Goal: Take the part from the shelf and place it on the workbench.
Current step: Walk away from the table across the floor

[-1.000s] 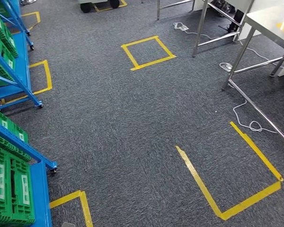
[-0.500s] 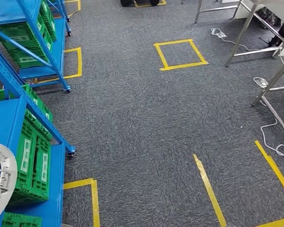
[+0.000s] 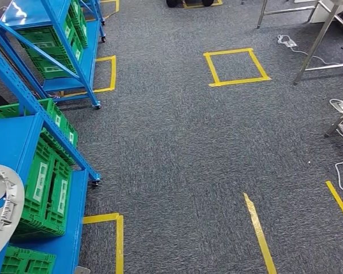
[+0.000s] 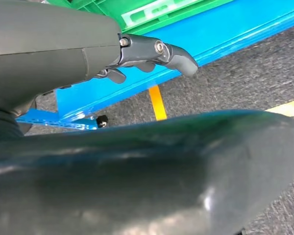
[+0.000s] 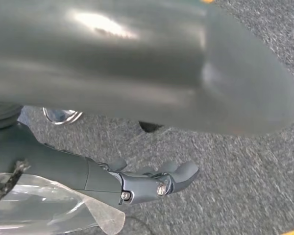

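Down at the robot's sides, both arms hang over the grey carpet: the left hand holds nothing, its fingers loosely curled and apart, close by the blue shelf; the right hand likewise holds nothing, fingers slightly spread above the carpet. Nearest on the left, a silvery curved metal part lies on the blue shelf's top deck, just beside green crates stacked on the level below. Yellow tape marks the carpet nearby. Farther off, a second blue rack carries more green crates, and a yellow tape square lies before steel workbench legs.
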Controlling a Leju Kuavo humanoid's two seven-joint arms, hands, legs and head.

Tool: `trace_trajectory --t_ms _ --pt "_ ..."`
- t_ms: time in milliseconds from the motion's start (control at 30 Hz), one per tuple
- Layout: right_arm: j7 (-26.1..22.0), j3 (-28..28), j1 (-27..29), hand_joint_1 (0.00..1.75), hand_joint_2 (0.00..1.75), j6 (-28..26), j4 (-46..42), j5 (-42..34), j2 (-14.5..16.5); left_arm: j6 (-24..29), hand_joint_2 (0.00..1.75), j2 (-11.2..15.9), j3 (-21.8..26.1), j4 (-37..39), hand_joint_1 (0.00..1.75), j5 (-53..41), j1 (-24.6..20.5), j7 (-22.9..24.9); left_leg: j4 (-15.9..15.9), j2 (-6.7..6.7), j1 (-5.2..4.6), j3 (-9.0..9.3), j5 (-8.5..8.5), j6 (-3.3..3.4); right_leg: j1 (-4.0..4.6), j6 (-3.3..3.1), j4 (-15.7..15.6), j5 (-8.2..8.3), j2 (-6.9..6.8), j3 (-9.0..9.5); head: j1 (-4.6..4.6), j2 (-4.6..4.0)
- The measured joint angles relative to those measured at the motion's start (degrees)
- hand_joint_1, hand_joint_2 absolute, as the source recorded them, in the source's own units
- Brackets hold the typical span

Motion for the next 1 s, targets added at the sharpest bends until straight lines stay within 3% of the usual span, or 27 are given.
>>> trace_trajectory --t_ms 233,300,400,467,1000 --pt "-0.03 -0.09 0.05 0.00 0.00 0.24 -0.01 -0.94 -0.01 -2.14 0.00 -0.03 -0.38 -1.35 0.00 1.74 0.27 -2.81 -0.27 0.04 0.16 0.04 0.19 0.20 0.59 -0.97 0.06 -0.32 -0.39 0.09 0.00 0.00" --pt "-0.03 -0.10 0.06 0.00 0.00 0.28 -0.01 -0.96 -0.01 -2.44 0.00 -0.06 -0.39 -1.57 0.00 2.13 0.31 -3.01 -0.44 0.05 0.31 0.06 -0.02 -0.36 0.78 -1.27 0.09 -0.40 -0.52 0.07 0.01 0.00" --pt "-0.03 -0.09 0.06 0.00 0.00 0.32 0.00 -0.98 -0.01 -2.90 0.00 -0.17 -0.38 -1.71 0.00 3.33 0.36 -3.14 -0.55 0.04 0.59 0.08 -0.24 -2.02 0.99 -1.55 0.16 -0.50 -0.64 0.06 0.04 0.00" --pt "-0.02 -0.09 0.06 0.00 0.00 0.33 0.00 -0.99 -0.01 -3.09 0.00 -0.28 -0.38 -1.73 0.00 4.03 0.37 -3.17 -0.55 0.04 0.65 0.07 -0.31 -2.55 1.01 -1.59 0.18 -0.49 -0.65 0.07 0.05 0.00" --pt "-0.02 -0.09 0.08 0.00 0.00 0.33 0.00 -1.00 -0.01 -3.24 0.00 -0.35 -0.38 -1.74 0.00 4.30 0.36 -3.18 -0.24 0.05 0.22 -0.03 -0.37 -2.57 0.55 -1.40 0.11 -0.32 -0.65 0.13 0.06 0.00"
